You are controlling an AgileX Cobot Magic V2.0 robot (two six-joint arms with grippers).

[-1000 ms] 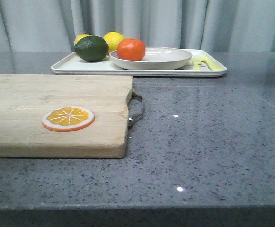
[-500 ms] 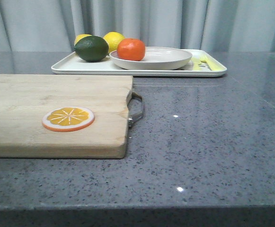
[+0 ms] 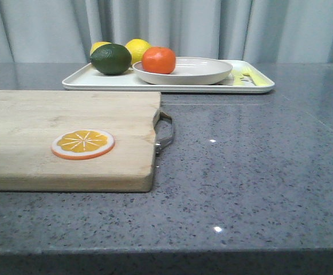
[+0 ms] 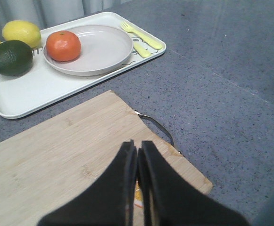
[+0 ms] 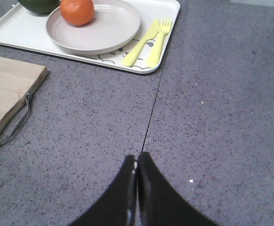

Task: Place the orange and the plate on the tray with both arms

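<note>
The orange (image 3: pixel 159 60) sits in the plate (image 3: pixel 184 71) toward its 9 o'clock rim, and the plate rests on the tray (image 3: pixel 80 82) at the desk's (image 3: pixel 252 166) far 12 o'clock edge, so the placement looks complete. Both grippers, left (image 4: pixel 137 162) and right (image 5: pixel 137 167), have jaws pressed together holding nothing, still moving.
</note>
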